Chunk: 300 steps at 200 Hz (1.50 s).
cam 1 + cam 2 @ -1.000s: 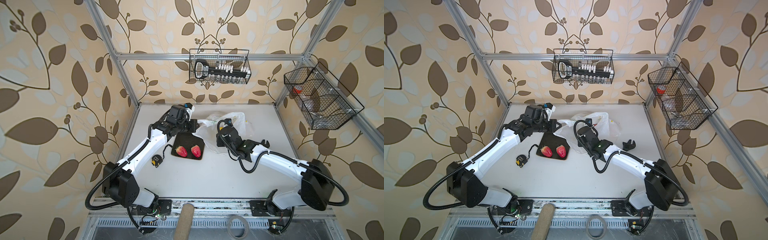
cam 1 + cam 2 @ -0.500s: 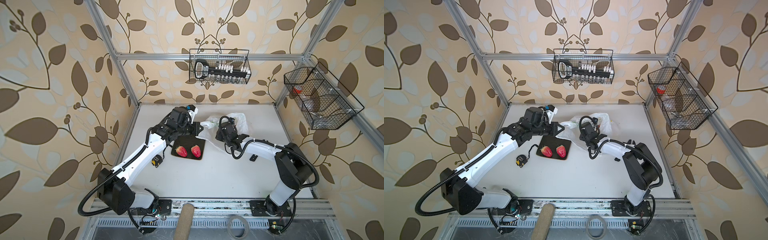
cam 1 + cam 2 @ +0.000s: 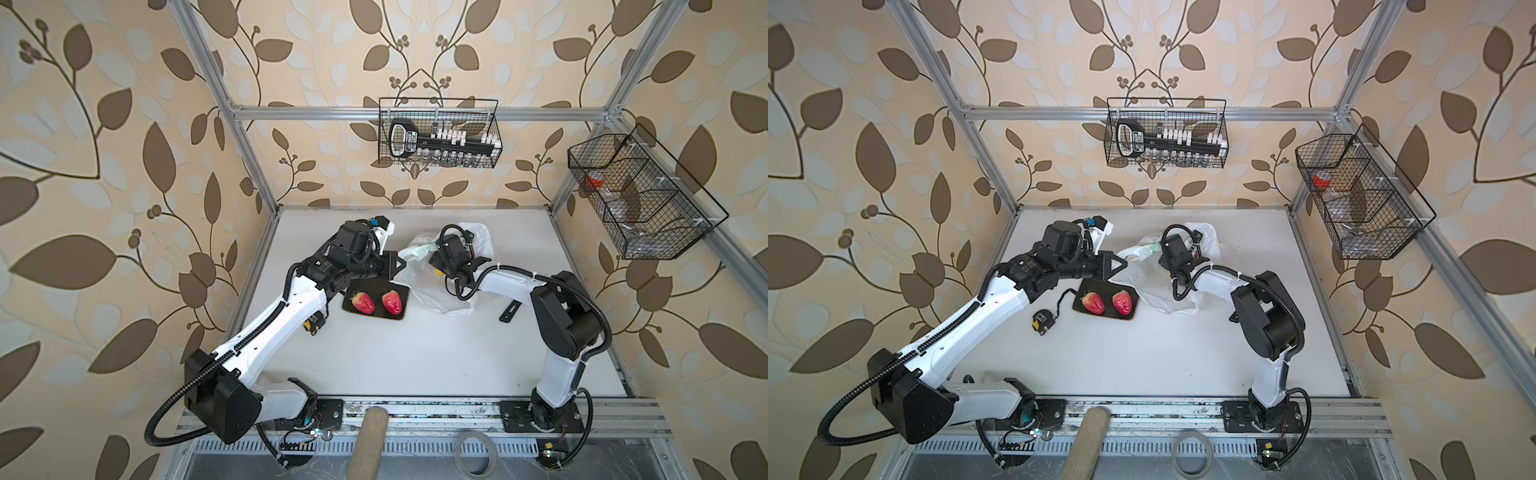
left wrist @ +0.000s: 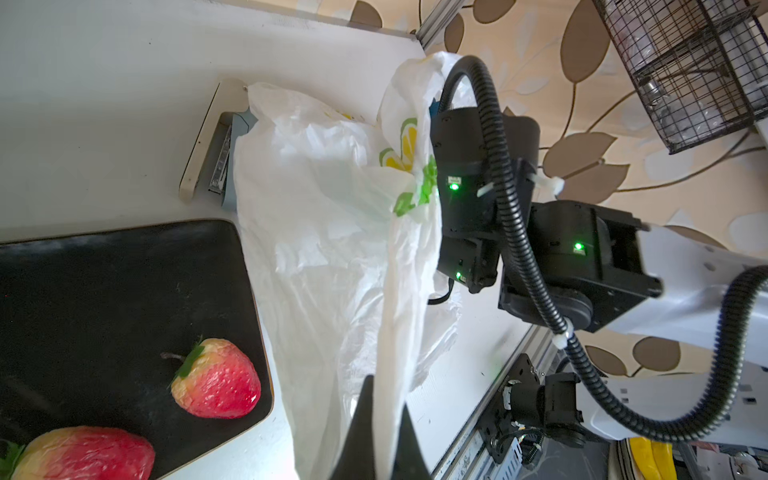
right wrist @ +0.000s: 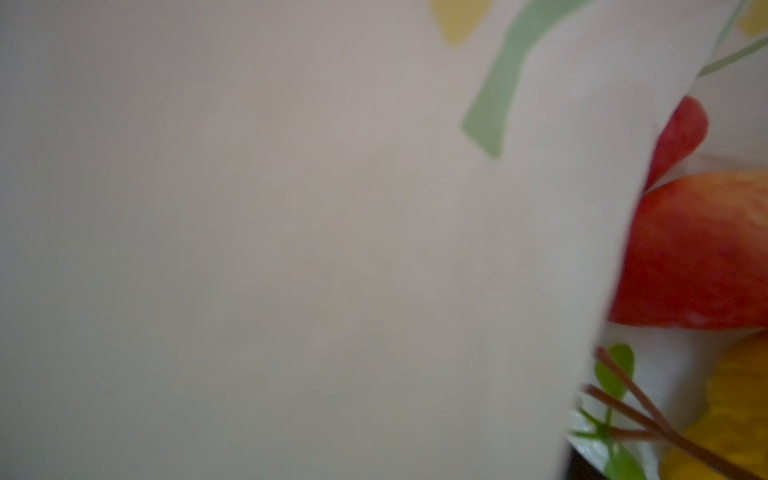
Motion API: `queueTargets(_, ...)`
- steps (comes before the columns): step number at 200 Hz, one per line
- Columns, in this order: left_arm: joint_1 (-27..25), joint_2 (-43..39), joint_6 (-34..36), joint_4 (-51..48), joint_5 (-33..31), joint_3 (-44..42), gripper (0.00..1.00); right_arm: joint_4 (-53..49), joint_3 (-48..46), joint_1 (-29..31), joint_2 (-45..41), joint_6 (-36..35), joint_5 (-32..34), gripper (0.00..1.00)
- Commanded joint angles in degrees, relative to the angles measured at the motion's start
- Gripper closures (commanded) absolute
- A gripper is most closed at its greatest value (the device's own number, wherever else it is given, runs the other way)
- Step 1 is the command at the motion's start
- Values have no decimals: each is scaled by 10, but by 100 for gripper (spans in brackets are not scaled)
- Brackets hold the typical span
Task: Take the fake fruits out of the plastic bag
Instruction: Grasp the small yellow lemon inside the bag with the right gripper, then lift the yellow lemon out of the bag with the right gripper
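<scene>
Beside the dark plate (image 3: 376, 287), where two strawberries (image 3: 363, 302) are laid, the crinkly lemon-printed plastic bag (image 3: 419, 286) is pinched by the left gripper (image 4: 386, 403); red and orange fake fruits (image 5: 702, 249) are seen inside; the right gripper (image 3: 446, 259) is buried there, its jaws' spread untellable

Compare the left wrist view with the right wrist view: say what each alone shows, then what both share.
Only the left wrist view: the dark plate with two strawberries on it, the stapler beside the plastic bag, and the left gripper shut on a fold of it. Only the right wrist view: inside the bag, a red fruit and an orange-yellow fruit. Both: the bag and its lemon print.
</scene>
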Motion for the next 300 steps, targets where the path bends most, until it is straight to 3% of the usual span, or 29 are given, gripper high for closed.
queueTargets(1, -5, -24, 3, 6, 20, -1, 100, -49, 32, -4, 30, 44, 21, 27)
queueTargets(107, -5, -32, 12, -2, 12, -6, 100, -120, 96, -6, 101, 52, 18, 28)
queueTargets(139, -5, -28, 17, -3, 4, -5, 100, -120, 90, -5, 93, 45, 14, 33)
queueTargets(170, -5, -22, 18, -4, -4, -2, 100, -121, 87, -3, 81, 31, 13, 45)
queueTargets(215, -4, -23, 2, 12, -55, -7, 100, -112, 55, 4, 23, 13, 7, 52)
queueTargets(300, -2, 63, -14, 64, -70, 42, 100, -36, -94, 63, -154, -48, 9, 56)
